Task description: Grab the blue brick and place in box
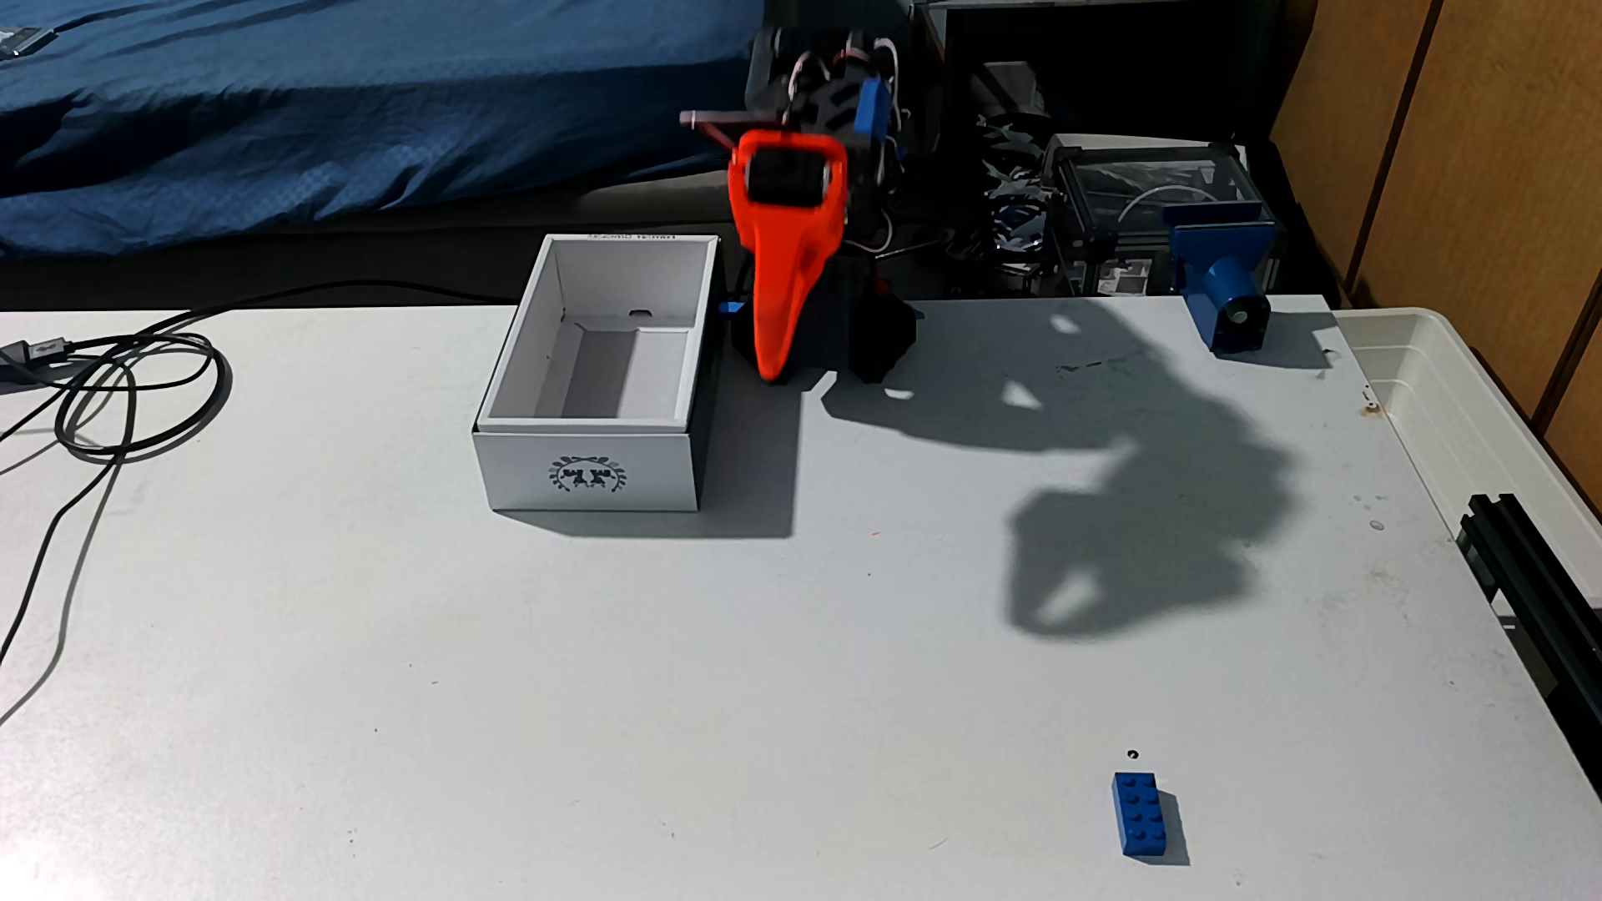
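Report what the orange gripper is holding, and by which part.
Nothing is held. The orange gripper hangs beside the white cardboard box; the small blue studded brick lies apart on the table.

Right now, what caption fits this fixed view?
Orange gripper hangs beside the empty box; blue brick waits far across the table.

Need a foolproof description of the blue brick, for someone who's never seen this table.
Start at the white table and go to its near right area in the fixed view. The blue brick lies there alone, small and studded, unlike the larger blue device at the far edge.
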`<state>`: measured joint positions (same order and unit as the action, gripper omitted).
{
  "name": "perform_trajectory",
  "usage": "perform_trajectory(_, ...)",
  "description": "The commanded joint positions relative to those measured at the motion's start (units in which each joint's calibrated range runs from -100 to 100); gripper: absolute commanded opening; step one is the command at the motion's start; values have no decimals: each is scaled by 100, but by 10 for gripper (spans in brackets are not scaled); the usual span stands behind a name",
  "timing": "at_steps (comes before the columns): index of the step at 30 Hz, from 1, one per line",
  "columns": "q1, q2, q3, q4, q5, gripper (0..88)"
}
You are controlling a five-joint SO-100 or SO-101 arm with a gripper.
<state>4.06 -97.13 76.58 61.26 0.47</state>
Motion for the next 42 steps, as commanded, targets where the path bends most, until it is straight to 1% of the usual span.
perform_trajectory(1, -20, 753, -825, 30, -192, 9)
perform_trajectory(4, -27, 1742, -1535, -21, -487, 9)
perform_trajectory(12, -27, 3468, -3274, 22, -2002, 9)
perform_trajectory(18, -34, 4406, -3736, 22, -2855, 9)
perform_trajectory(24, -688, 5379, -4082, 39, -4096, 10)
perform_trajectory(31, -1751, 6250, -4179, 39, -5007, 10)
perform_trajectory(38, -2754, 7062, -4188, 30, -5575, 10)
perform_trajectory(42, -2962, 7578, -4401, -254, -5822, 10)
